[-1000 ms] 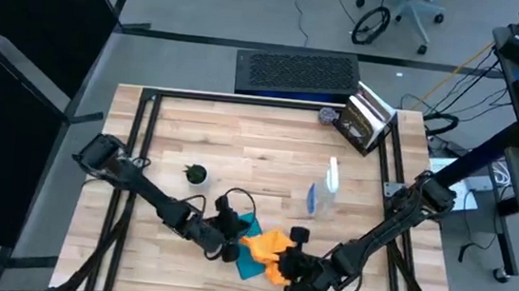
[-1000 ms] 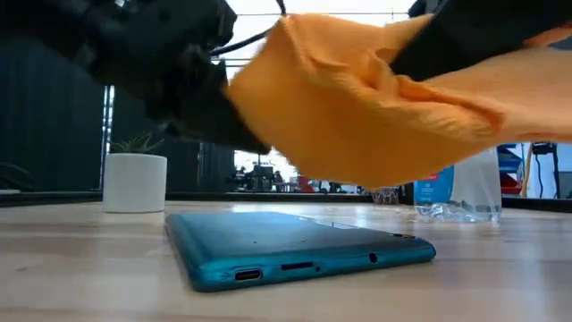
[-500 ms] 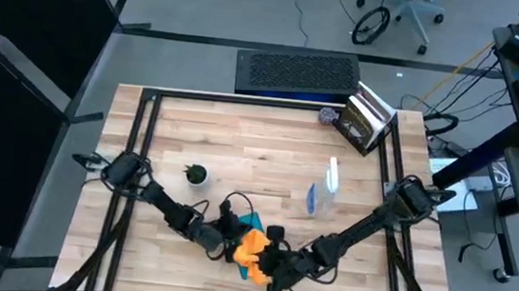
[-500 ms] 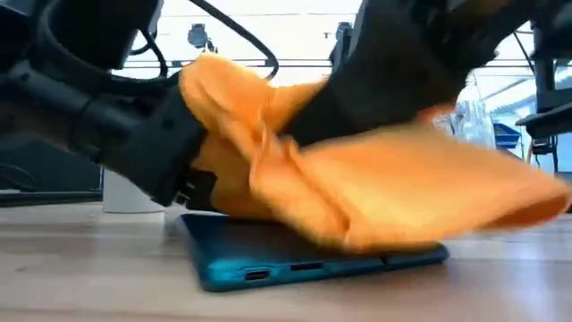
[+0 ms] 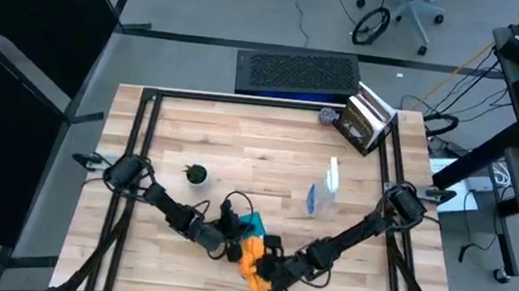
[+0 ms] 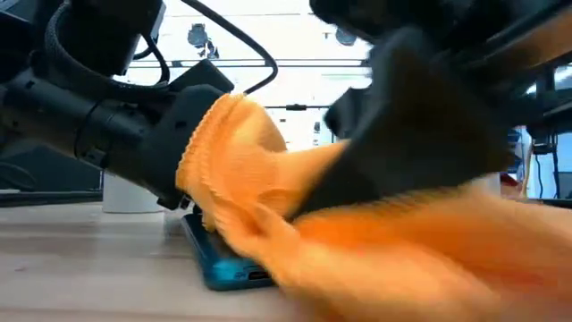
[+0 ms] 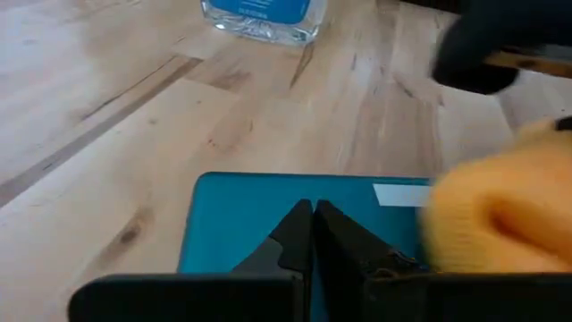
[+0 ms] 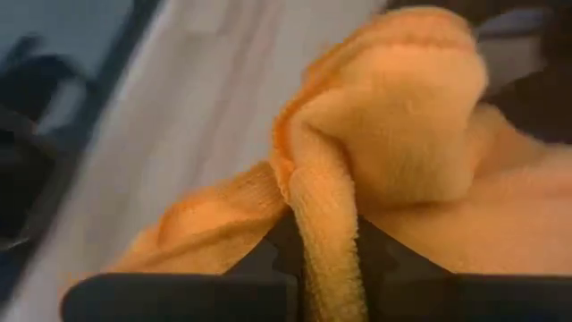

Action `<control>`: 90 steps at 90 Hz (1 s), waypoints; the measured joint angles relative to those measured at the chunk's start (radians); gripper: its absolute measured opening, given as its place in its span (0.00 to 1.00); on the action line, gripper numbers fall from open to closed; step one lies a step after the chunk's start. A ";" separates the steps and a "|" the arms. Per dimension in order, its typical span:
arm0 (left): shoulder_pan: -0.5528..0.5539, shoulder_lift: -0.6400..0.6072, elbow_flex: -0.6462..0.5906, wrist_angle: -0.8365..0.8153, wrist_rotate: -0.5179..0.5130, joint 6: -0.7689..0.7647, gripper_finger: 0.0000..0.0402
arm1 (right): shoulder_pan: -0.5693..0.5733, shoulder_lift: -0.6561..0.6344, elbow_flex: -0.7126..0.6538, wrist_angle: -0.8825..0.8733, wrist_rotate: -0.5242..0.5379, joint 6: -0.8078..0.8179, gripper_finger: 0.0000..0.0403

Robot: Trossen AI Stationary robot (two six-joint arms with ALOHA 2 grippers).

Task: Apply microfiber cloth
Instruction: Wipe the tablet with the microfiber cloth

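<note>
From above, both arms meet at the near edge of the counter point(image 5: 268, 156): the right gripper point(image 5: 262, 271) carries the microfiber cloth point(image 5: 255, 256), bunched over the near end of the teal tablet point(image 5: 251, 223), while the left gripper point(image 5: 228, 241) sits on the tablet's left side, and the spray bottle point(image 5: 322, 196) and a small potted plant point(image 5: 197, 174) stand well apart. Down at counter level, the microfiber cloth point(image 6: 268, 215) drapes across the tablet point(image 6: 219, 264), hiding most of it, with dark arm bodies on either side. Through the left wrist camera, the left gripper point(image 7: 313, 234) has its fingers pressed together, empty, tips resting on or just over the tablet point(image 7: 241, 215), apparently pinning it; the cloth point(image 7: 496, 219) crowds in beside them. Through the right wrist camera, the right gripper point(image 8: 322, 246) has its fingers clamped on a fold of the cloth point(image 8: 393, 134). The risks, as I judge them: the cloth snagging on the left fingers, or the tablet skidding toward the counter edge if the hold-down slips mid-wipe.
</note>
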 joint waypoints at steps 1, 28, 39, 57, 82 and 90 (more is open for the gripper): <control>0.000 0.000 0.000 0.000 0.000 0.000 0.01 | 0.001 -0.002 0.000 -0.002 0.000 0.003 0.05; 0.001 0.002 -0.003 0.021 0.003 0.024 0.01 | 0.015 -0.211 -0.006 -0.207 0.128 -0.135 0.05; 0.001 0.002 -0.004 0.025 0.004 0.026 0.01 | -0.029 -0.218 -0.010 -0.246 0.213 -0.198 0.05; 0.001 0.002 -0.005 0.029 0.006 0.026 0.01 | -0.109 -0.095 -0.006 -0.141 0.142 -0.197 0.05; 0.001 0.003 -0.005 0.036 0.018 0.032 0.01 | -0.027 -0.028 -0.001 -0.142 0.105 -0.054 0.05; 0.001 0.003 -0.005 0.037 0.018 0.040 0.01 | 0.022 -0.031 -0.001 -0.153 0.086 -0.024 0.05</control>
